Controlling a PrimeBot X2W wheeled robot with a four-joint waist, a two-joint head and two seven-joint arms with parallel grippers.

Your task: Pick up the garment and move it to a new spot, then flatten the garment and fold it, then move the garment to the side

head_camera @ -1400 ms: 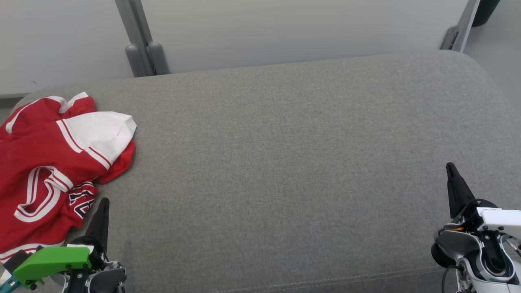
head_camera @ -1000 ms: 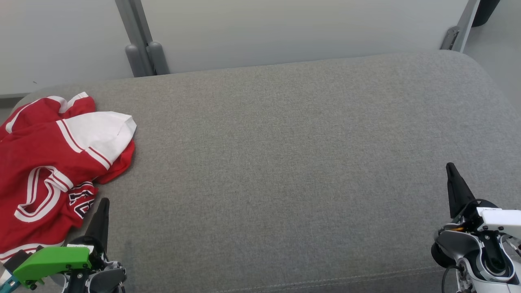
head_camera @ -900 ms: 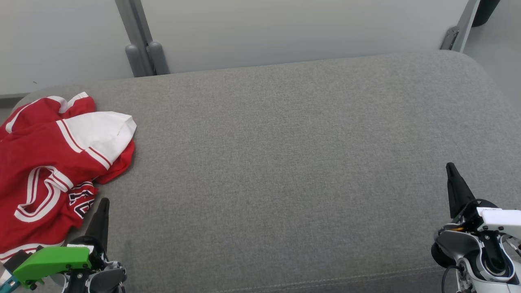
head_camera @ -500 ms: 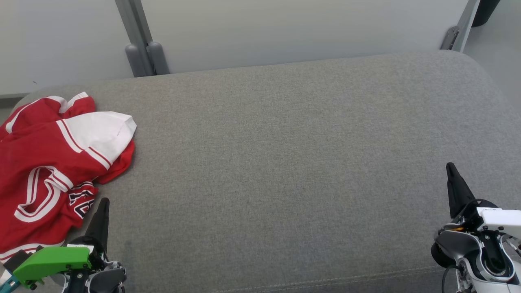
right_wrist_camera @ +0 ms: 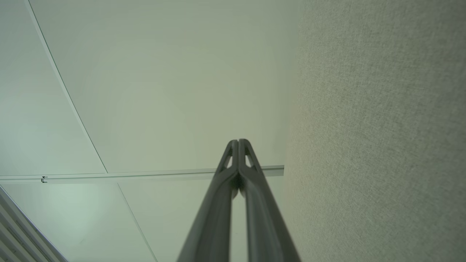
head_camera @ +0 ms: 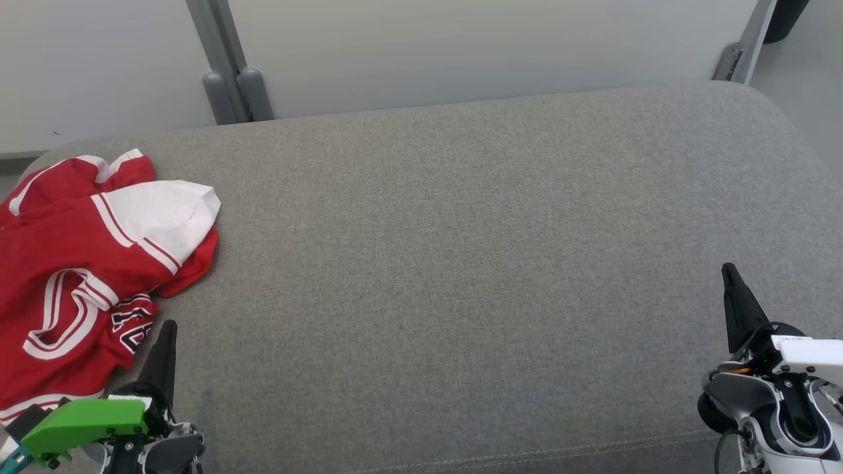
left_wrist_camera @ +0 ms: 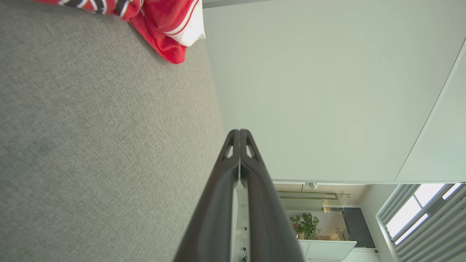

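Grey cushion (head_camera: 461, 263) bears crumpled garment (head_camera: 59, 237), long axis near-to-far

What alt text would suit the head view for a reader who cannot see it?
A crumpled red-and-white fabric garment lies at the left end of a wide grey upholstered cushion. The left gripper and right gripper, both shut, sit near its front corners.

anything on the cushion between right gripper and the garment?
No. Head view: bare grey cushion runs from the right gripper at lower right across to the crumpled red garment at far left.
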